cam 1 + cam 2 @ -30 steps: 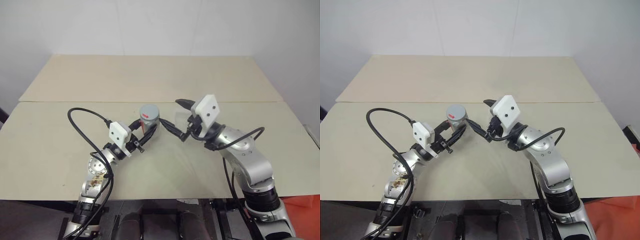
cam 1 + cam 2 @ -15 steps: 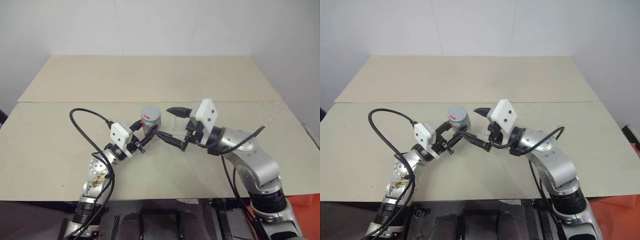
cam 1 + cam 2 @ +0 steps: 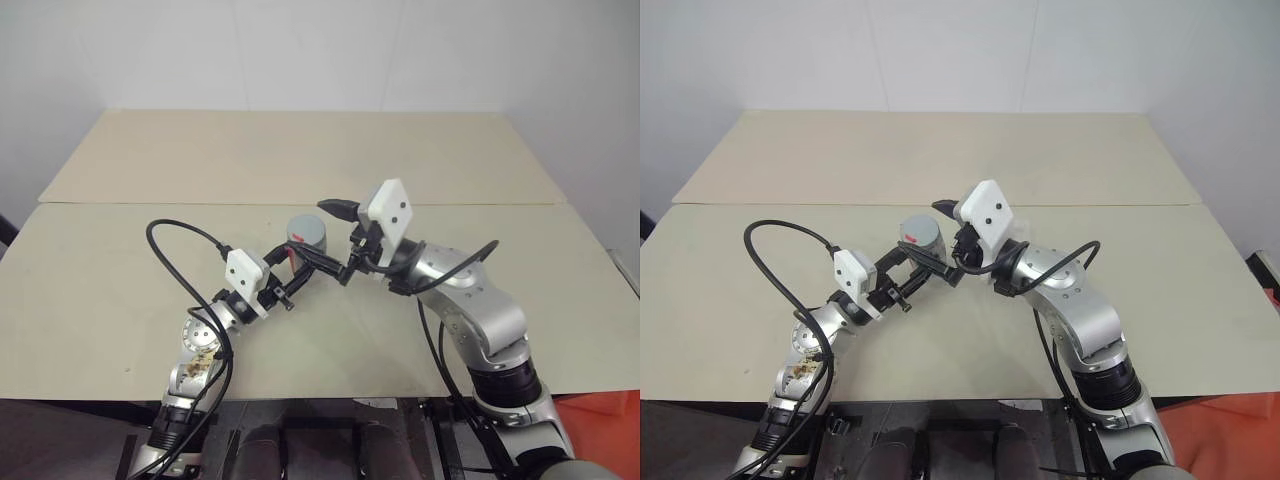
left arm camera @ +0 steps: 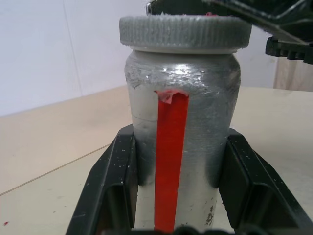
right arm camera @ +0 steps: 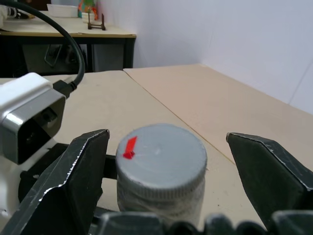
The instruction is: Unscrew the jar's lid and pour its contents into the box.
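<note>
The small silver-grey cylindrical jar (image 4: 182, 147) has a wrinkled, foil-like wrapped skin with a glossy sheen near its shoulder, and a smooth vertical strip of red tape runs down its side, its top end slightly crumpled. On it sits the round flat grey lid (image 5: 159, 156), matt on top with a small red mark off to one side, its rim finely ribbed all the way round. The left claw (image 3: 296, 262) is clamped on the jar: its two black, hard-plastic fingers (image 4: 117, 181) press against opposite sides of the body below the shoulder, with the red strip facing out between them, and the jar stands upright in that grip, lifted above the pale beige, smooth counter (image 3: 300, 160). The right claw (image 5: 161, 166) is spread wide apart, holding nothing; its two black wedge-shaped fingers (image 5: 85, 166) stand one to each side of the lid, apart from its ribbed rim, so the lid lies between them near the middle of the gap. In the head views one of those fingers stands clear of the lid on its far right side while the other lies low on the near side, beside the left claw's fingers. The counter is made of two flat boards meeting at a straight seam beyond both claws.
</note>
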You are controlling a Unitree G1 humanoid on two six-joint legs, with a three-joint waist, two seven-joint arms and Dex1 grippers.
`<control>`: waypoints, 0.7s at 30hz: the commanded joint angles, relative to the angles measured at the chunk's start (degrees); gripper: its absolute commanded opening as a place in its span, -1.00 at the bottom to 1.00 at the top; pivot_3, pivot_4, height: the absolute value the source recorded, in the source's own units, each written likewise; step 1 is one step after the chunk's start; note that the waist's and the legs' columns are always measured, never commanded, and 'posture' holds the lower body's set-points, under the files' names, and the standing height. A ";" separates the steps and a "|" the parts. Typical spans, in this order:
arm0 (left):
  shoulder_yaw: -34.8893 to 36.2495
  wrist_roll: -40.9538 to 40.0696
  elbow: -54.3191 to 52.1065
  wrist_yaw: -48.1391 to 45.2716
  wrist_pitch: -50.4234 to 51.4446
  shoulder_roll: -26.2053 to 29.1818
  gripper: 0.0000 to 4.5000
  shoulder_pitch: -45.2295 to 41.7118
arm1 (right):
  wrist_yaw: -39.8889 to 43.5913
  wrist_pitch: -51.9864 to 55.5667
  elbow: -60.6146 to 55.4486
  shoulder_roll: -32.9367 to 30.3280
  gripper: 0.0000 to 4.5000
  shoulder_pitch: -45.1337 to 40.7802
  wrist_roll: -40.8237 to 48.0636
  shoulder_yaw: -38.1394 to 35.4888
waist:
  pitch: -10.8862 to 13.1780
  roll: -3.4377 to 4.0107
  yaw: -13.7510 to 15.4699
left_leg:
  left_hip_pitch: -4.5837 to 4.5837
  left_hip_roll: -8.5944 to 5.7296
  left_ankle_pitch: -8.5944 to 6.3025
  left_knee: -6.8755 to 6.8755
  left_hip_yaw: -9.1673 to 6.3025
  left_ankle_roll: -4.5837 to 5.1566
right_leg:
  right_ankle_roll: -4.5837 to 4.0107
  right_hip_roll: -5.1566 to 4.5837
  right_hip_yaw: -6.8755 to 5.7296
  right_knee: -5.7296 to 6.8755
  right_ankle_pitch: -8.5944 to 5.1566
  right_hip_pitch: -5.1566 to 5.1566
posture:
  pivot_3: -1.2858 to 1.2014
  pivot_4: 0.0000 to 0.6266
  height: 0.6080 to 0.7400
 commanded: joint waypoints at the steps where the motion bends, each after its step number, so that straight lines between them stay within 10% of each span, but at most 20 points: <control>1: -0.22 0.14 -1.87 0.13 -1.53 -0.21 -0.16 -0.11 | 0.17 -0.42 -1.15 0.12 0.99 -1.26 -0.09 -0.10 | 0.00 0.00 0.00 | 0.00 0.00 0.00 0.00 0.00 0.00 | 0.00 0.00 0.00 0.00 0.00 0.00 | 0.03 -0.52 1.00; 13: -0.33 0.09 -1.56 -0.16 -1.50 -0.46 -0.16 -0.57 | -0.12 -0.25 -1.34 -0.24 -0.49 -0.31 -1.67 1.27 | 0.00 0.00 0.00 | 0.00 0.00 0.00 0.00 0.00 0.00 | 0.00 0.00 0.00 0.00 0.00 0.00 | 0.03 -0.52 1.00; 21: -0.16 0.27 -1.33 -0.36 -1.51 -0.28 -0.16 -0.65 | 0.65 -1.14 -1.93 0.71 -0.42 -0.50 -0.11 -0.45 | 0.00 0.00 -0.01 | 0.00 0.00 0.00 0.00 0.00 0.00 | 0.00 0.00 -0.01 0.00 0.00 0.00 | 0.03 -0.52 1.00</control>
